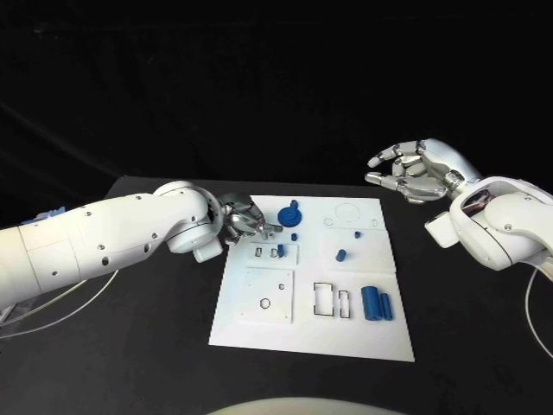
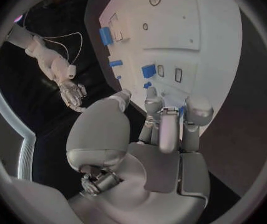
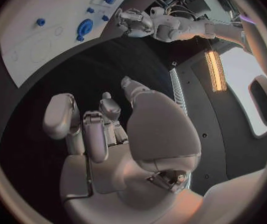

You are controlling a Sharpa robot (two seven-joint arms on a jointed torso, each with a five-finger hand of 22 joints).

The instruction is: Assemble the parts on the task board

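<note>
The white task board (image 1: 312, 324) lies in the middle of the table. My left hand (image 1: 244, 223) hovers at its far left corner, fingers half curled and apart, with nothing seen in them. Just beyond the fingertips (image 2: 152, 104) sits a round blue part (image 1: 289, 210), mostly hidden behind them in the left wrist view. A small blue peg (image 1: 298, 234) and a blue block (image 1: 281, 250) standing by two slots (image 2: 178, 74) lie close by. Another small blue part (image 1: 340, 254) and two blue cylinders (image 1: 377, 304) sit further right. My right hand (image 1: 414, 171) hangs raised beyond the board's far right corner, fingers loosely curled and empty.
Black table (image 1: 127, 346) surrounds the board on all sides. Empty cut-outs (image 1: 329, 299) and a round hole (image 1: 265, 304) mark the board's near half. A cable (image 1: 53, 307) trails under my left arm.
</note>
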